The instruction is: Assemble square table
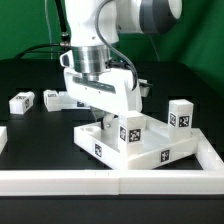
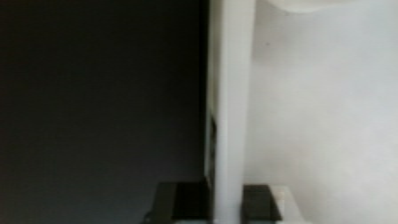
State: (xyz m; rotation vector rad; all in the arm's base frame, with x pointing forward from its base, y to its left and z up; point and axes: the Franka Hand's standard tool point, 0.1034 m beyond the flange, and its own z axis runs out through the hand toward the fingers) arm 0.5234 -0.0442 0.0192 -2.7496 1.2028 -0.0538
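The white square tabletop [image 1: 150,148] lies in the middle of the black table, rim up. A white tagged leg [image 1: 180,113] stands upright at its corner on the exterior view's right. Another tagged leg [image 1: 130,130] stands inside it, just below the hand. My gripper [image 1: 108,118] reaches down onto the tabletop's rim on the exterior view's left. In the wrist view the rim [image 2: 228,100] runs between my fingertips [image 2: 178,204], and my gripper [image 2: 224,205] is shut on it. Two loose legs [image 1: 22,101] [image 1: 54,98] lie on the table at the exterior view's left.
A long white border rail [image 1: 100,181] runs along the front, and another [image 1: 214,155] runs up the exterior view's right side. The green wall and cables are behind the arm.
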